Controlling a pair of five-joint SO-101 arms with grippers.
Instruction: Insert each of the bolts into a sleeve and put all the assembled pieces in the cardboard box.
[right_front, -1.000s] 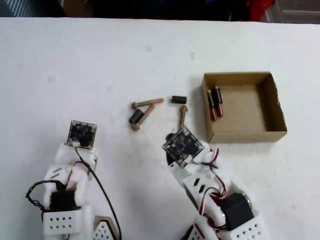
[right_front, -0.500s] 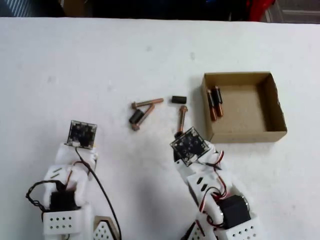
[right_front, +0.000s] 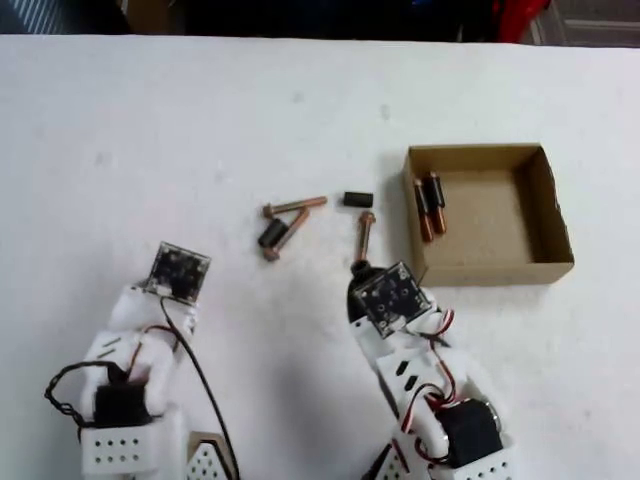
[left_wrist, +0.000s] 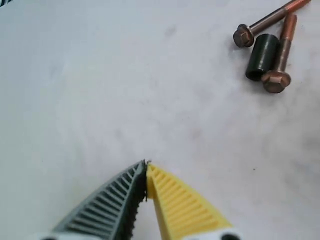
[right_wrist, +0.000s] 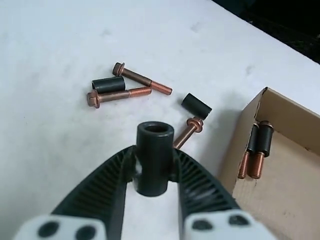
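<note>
Sleeve (right_wrist: 155, 150) is being held upright, clamped in the right end effector (right_wrist: 154, 161). Nearest bolt (right_wrist: 189, 131) is lying on the counter (right_wrist: 60, 40) just beyond it, shank pointing back toward that arm. The left end effector (left_wrist: 147, 170), fingers together and empty, is sitting farther away.

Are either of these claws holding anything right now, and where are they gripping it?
The right gripper holds a black sleeve, its jaws pinching the round sides and leaving one open end free. The left gripper is shut on nothing.

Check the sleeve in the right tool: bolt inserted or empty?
Empty. The sleeve, clamped in the right tool, shows an open, hollow bore; the nearest bolt lies loose on the table beyond it.
</note>
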